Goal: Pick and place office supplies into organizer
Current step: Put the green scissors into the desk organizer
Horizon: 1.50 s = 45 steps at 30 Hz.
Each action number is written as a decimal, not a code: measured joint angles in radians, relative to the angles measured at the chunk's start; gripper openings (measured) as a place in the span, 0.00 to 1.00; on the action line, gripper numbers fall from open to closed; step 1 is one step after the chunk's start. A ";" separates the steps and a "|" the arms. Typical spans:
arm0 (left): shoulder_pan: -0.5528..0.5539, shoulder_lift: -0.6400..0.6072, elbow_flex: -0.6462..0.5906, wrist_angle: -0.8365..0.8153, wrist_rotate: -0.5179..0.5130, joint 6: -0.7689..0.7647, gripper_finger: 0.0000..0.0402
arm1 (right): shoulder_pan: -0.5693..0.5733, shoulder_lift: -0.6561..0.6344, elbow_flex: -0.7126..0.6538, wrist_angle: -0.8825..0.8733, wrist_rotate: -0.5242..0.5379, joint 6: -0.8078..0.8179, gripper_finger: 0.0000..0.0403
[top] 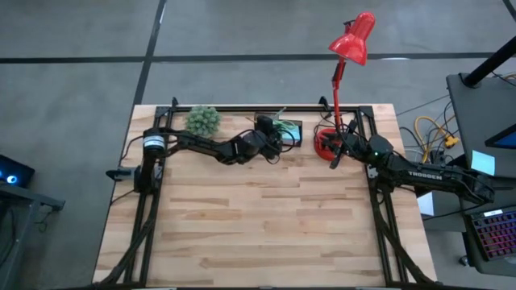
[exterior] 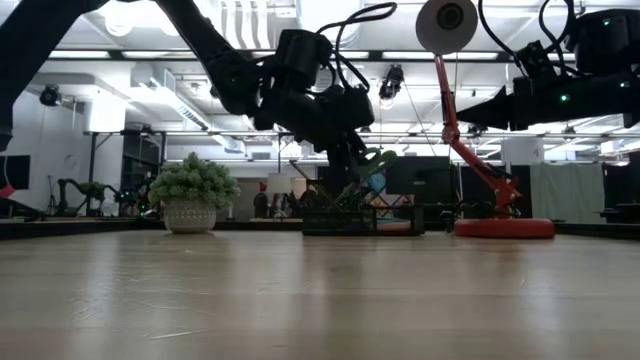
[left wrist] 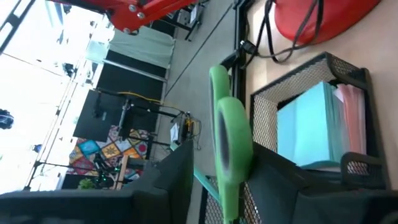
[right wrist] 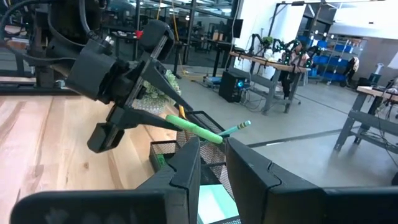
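My left gripper (top: 272,138) is over the black mesh organizer (top: 289,127) at the table's far edge, closing on the green-handled scissors (left wrist: 227,140). The right wrist view shows the same scissors (right wrist: 194,131) tilted above the organizer (right wrist: 166,155), with a teal pen (right wrist: 239,127) sticking up beside them. Light-blue sticky notes (left wrist: 314,124) and pink ones (left wrist: 352,115) stand on edge in one compartment. My right gripper (top: 335,158) hangs by the red lamp's base (top: 326,143), open by a narrow gap (right wrist: 212,155) and holding nothing. My left gripper has the scissors between its two parted fingers, not yet pinched, at the green handle (left wrist: 229,180), whose loops stick out past the fingertips. The fingers slant down from the table's left side. The scissors are tilted above the organizer; I cannot tell whether their blade end is inside it.
A small potted plant (top: 202,120) stands left of the organizer. The red desk lamp's base (exterior: 503,228) sits right of it, and its head (top: 353,39) reaches beyond the far edge. The wooden table top (top: 266,217) spreads out toward the near edge.
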 joint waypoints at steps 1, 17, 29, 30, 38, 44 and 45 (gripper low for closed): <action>0.000 0.000 0.000 -0.003 0.000 0.000 0.30 | 0.000 0.000 0.000 0.000 0.000 0.000 0.17; 0.000 -0.002 0.024 -0.019 0.006 0.005 0.04 | 0.000 0.000 0.000 0.000 0.000 -0.003 0.17; 0.000 -0.062 0.029 -0.020 0.012 -0.227 0.05 | 0.000 0.000 0.000 0.000 0.000 -0.004 0.17; 0.000 -0.071 0.027 -0.020 0.014 -0.231 0.05 | 0.000 0.000 0.000 0.000 0.000 -0.005 0.17; 0.014 -0.137 0.016 -0.073 0.128 -0.495 0.05 | 0.000 0.000 0.000 0.000 0.000 -0.006 0.17; 0.028 -0.138 0.016 -0.074 0.129 -0.499 0.05 | 0.000 0.000 0.000 0.000 0.000 -0.006 0.17; 0.030 -0.139 0.016 -0.074 0.129 -0.502 0.05 | 0.000 0.000 0.000 0.001 0.000 -0.006 0.17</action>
